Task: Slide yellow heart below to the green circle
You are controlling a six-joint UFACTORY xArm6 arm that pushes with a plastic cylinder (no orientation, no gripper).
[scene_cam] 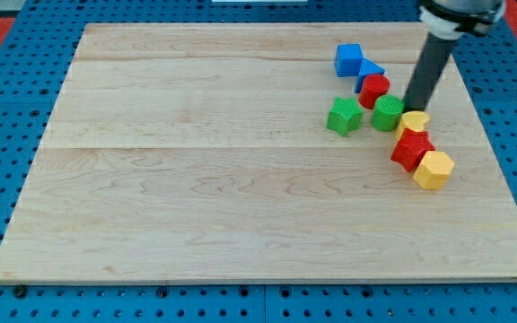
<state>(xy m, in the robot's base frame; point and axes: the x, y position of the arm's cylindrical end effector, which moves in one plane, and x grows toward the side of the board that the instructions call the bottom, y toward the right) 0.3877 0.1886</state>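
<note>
The yellow heart (pixel 414 121) lies at the right of the board, touching the right side of the green circle (pixel 387 114). My tip (pixel 413 107) stands just above the yellow heart, at its upper edge, and to the right of the green circle. The dark rod rises from there toward the view's top right. The yellow heart sits level with the green circle, slightly lower.
A red cylinder (pixel 374 91) sits just above the green circle, with two blue blocks (pixel 348 59) (pixel 370 72) beyond it. A green star (pixel 344 116) lies left of the circle. A red block (pixel 411 149) and a yellow hexagon (pixel 433 170) lie below the heart.
</note>
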